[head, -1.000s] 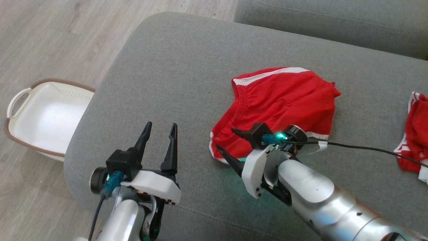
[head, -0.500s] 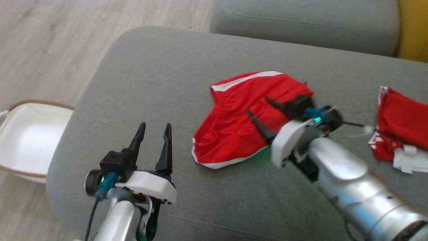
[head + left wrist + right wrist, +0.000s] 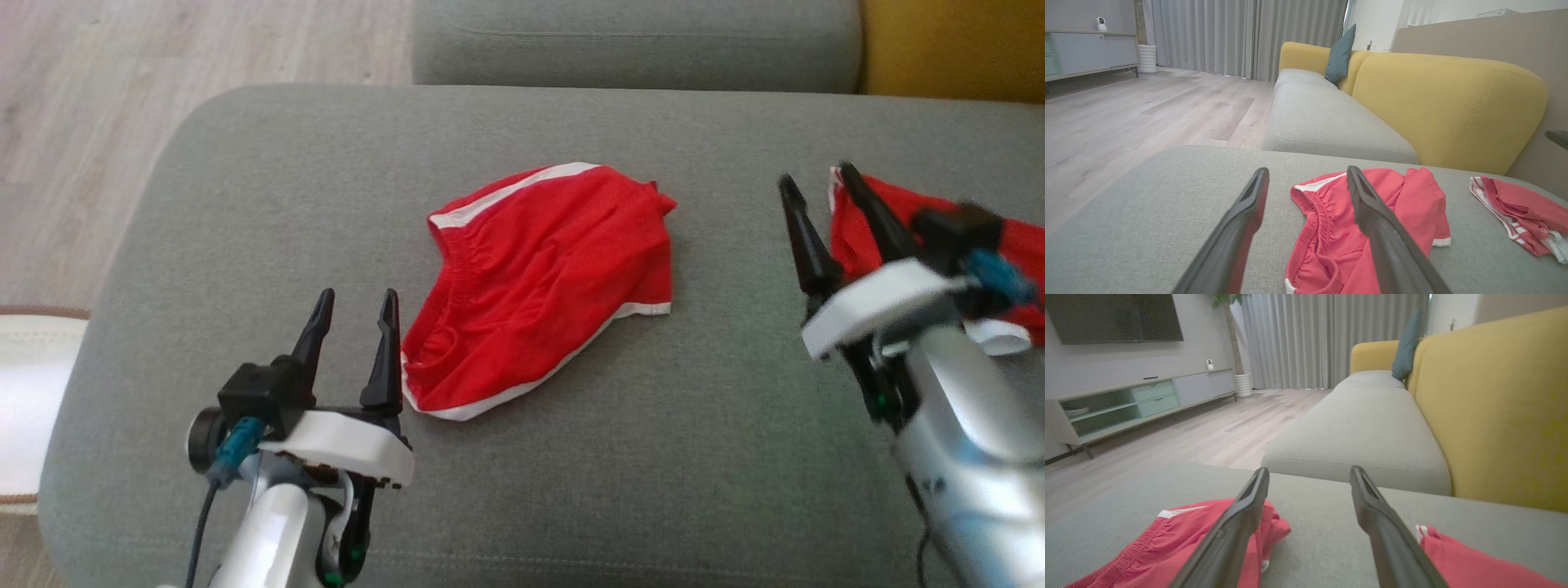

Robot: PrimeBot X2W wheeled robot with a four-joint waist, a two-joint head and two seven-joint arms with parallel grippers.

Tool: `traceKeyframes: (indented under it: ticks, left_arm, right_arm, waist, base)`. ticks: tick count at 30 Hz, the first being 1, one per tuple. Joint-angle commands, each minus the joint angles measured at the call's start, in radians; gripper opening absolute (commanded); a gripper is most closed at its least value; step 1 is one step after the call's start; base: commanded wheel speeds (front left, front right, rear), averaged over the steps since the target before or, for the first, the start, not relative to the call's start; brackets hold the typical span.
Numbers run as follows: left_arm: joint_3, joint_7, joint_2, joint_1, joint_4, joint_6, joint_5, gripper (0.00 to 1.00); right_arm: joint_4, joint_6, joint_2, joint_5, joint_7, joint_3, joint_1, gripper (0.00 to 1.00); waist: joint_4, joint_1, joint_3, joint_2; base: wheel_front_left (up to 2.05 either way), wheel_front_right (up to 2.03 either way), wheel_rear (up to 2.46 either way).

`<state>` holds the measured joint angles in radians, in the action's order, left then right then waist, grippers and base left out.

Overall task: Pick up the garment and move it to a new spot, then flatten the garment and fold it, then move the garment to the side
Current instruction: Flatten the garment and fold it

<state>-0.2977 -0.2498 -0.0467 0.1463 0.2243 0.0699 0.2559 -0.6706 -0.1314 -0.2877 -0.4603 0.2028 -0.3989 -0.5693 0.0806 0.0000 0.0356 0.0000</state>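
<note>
A grey sofa seat (image 3: 571,457) spreads across the head view, with pale wood floor (image 3: 82,122) to its left and a yellow backrest (image 3: 1445,106) beyond. Red shorts (image 3: 547,278) with white trim lie spread out near the seat's middle, the waistband toward the left and a hemmed leg toward the right. A second red garment (image 3: 1521,210) lies folded, well apart, at the seat's right edge. The left fingers (image 3: 384,351) hover just beside the shorts' lower left corner, spread apart and holding nothing. The right fingers (image 3: 804,237), blurred, stand between the two garments, close to the second one, likewise spread and empty. A white basket (image 3: 24,384) shows at the far left on the floor.
</note>
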Motion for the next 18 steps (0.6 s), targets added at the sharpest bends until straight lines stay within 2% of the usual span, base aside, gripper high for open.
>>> traceKeyframes:
  ticks: [1, 8, 12, 15, 18]
  left_arm:
    - [0.045, -0.012, -0.004, 0.026, -0.038, -0.005, -0.013, 1.0]
    - [0.062, -0.012, -0.004, 0.007, -0.042, -0.029, -0.021, 1.0]
    - [0.067, -0.012, -0.004, -0.001, -0.035, -0.046, -0.031, 1.0]
    - [0.071, -0.012, -0.009, 0.014, -0.021, -0.066, -0.047, 1.0]
    - [0.055, -0.012, -0.037, 0.046, 0.022, -0.093, -0.081, 1.0]
  right_arm:
    - [0.063, 0.001, 0.019, 0.024, 0.006, 0.037, 0.035, 1.0]
    - [0.313, 0.001, 0.164, 0.161, -0.045, 0.279, 0.289, 1.0]
    - [0.441, 0.001, 0.218, 0.216, -0.093, 0.337, 0.391, 1.0]
    - [0.52, 0.001, 0.232, 0.237, -0.126, 0.351, 0.421, 1.0]
    - [0.578, 0.001, 0.236, 0.251, -0.156, 0.364, 0.431, 1.0]
  waist:
    - [-0.017, 0.0, 0.007, 0.0]
    - [-0.039, 0.0, 0.018, 0.0]
    - [-0.046, 0.0, 0.034, 0.0]
    - [-0.051, 0.0, 0.059, 0.0]
    - [-0.055, 0.0, 0.083, 0.0]
  base:
    - [0.0, 0.0, 0.0]
    - [0.0, 0.0, 0.0]
    - [0.0, 0.0, 0.0]
    - [0.0, 0.0, 0.0]
    - [0.0, 0.0, 0.0]
